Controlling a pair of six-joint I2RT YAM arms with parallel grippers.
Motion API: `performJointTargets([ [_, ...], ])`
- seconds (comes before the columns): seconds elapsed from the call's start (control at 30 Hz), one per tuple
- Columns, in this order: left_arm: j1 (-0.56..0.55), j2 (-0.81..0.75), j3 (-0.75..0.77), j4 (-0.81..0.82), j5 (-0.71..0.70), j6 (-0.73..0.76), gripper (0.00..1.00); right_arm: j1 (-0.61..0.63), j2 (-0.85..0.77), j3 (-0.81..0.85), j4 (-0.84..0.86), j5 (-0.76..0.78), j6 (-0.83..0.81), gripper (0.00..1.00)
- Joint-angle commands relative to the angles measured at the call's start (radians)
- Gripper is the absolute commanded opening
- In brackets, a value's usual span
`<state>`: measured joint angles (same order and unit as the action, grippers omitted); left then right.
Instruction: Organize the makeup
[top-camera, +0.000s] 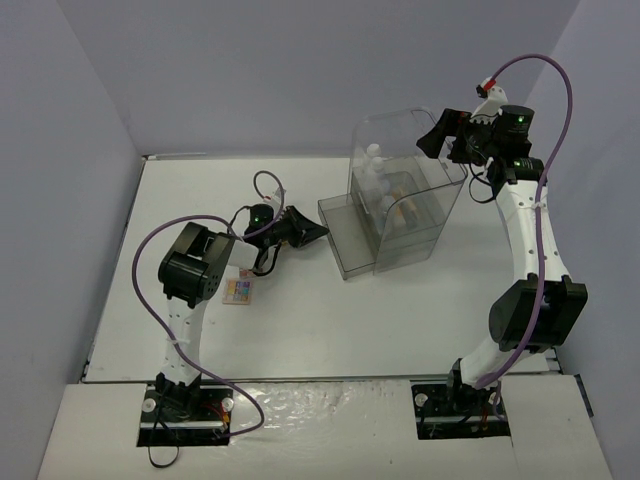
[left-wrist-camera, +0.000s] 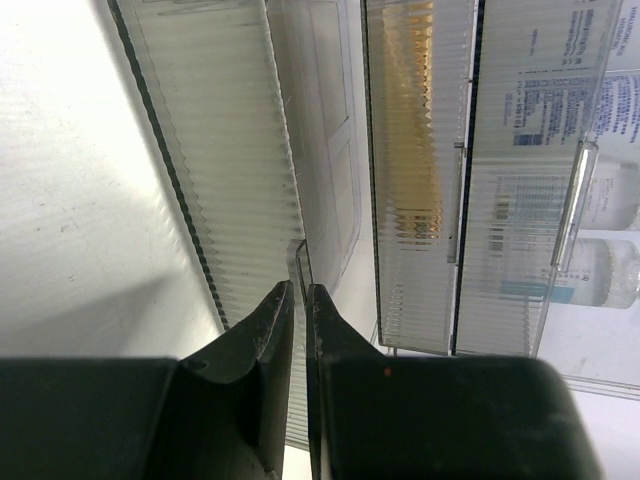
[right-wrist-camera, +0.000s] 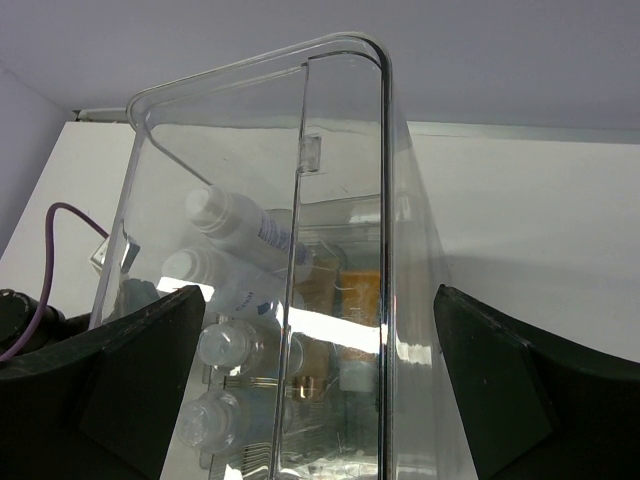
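Observation:
The multicolour eyeshadow palette (top-camera: 238, 290) lies on the table beside my left arm. White bottles (top-camera: 375, 168) and orange containers sit inside the large clear case (top-camera: 430, 225). They also show in the right wrist view: the bottles (right-wrist-camera: 238, 228) and the orange containers (right-wrist-camera: 366, 290). My left gripper (top-camera: 318, 232) is shut on the thin clear handle (left-wrist-camera: 298, 258) of the pulled-out lower drawer (top-camera: 345, 240); it also shows in the left wrist view (left-wrist-camera: 298, 292). My right gripper (top-camera: 438, 135) is open at the case's top rear edge, its fingers either side of the case top (right-wrist-camera: 318, 295).
The clear case's other drawer fronts (left-wrist-camera: 455, 180) stand closed to the right of the open drawer. Grey walls enclose the white table (top-camera: 330, 330) on the left, back and right. The right arm (top-camera: 530, 250) arches beside the case.

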<state>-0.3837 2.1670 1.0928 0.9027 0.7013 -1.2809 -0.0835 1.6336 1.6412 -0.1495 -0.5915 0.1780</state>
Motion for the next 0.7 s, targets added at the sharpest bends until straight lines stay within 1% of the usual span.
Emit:
performJointTargets([
  [0.0,0.008,-0.071,0.067,-0.008,0.039,0.067,0.00,0.013,-0.016,-0.030,-0.001,-0.011,-0.011,0.96],
  [0.2,0.014,-0.070,0.086,-0.041,0.042,0.076,0.00,0.013,-0.023,-0.025,-0.002,-0.010,-0.013,0.97],
  [0.23,0.016,-0.071,0.091,-0.050,0.045,0.079,0.01,0.013,-0.024,-0.024,-0.002,-0.010,-0.013,0.97],
  [0.27,0.017,-0.073,0.095,-0.058,0.046,0.081,0.04,0.013,-0.025,-0.022,-0.002,-0.010,-0.014,0.98],
  [0.37,0.019,-0.088,0.104,-0.102,0.046,0.104,0.20,0.013,-0.030,-0.015,-0.002,-0.008,-0.015,0.99],
  [0.4,0.019,-0.098,0.111,-0.133,0.045,0.122,0.29,0.012,-0.034,-0.013,-0.002,-0.008,-0.015,1.00],
  [0.43,0.019,-0.105,0.116,-0.155,0.044,0.141,0.36,0.012,-0.037,-0.009,-0.002,-0.008,-0.015,1.00],
  [0.57,0.020,-0.142,0.136,-0.249,0.033,0.209,0.54,0.012,-0.048,0.011,-0.004,-0.003,-0.015,1.00],
  [0.67,0.029,-0.186,0.144,-0.318,0.027,0.243,0.65,0.011,-0.054,0.028,-0.004,0.003,-0.015,1.00],
])
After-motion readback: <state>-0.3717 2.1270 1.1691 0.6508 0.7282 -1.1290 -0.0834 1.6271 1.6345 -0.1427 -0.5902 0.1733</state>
